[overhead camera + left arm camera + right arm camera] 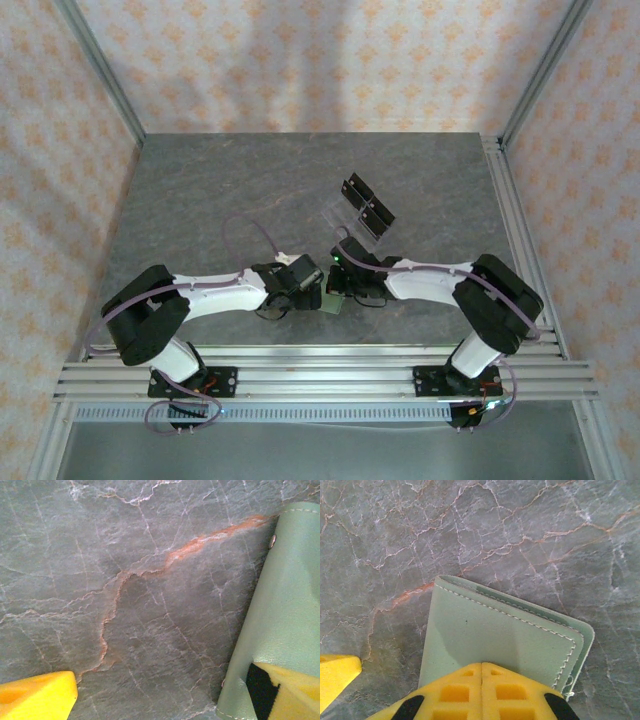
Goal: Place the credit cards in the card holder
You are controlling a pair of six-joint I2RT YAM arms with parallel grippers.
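One card holder (335,303) is counted, lying on the one table (220,200). Two arms are counted: the left arm (215,295) to the left of the card holder and the right arm (430,280) to its right. One gripper is carried by each, the left gripper (165,695) and the right gripper (481,672), making two. Two yellow fingers (37,695) are counted on each gripper. One clear rack (362,225) is seen beyond the card holder, and four black pieces (353,190) are counted on it.
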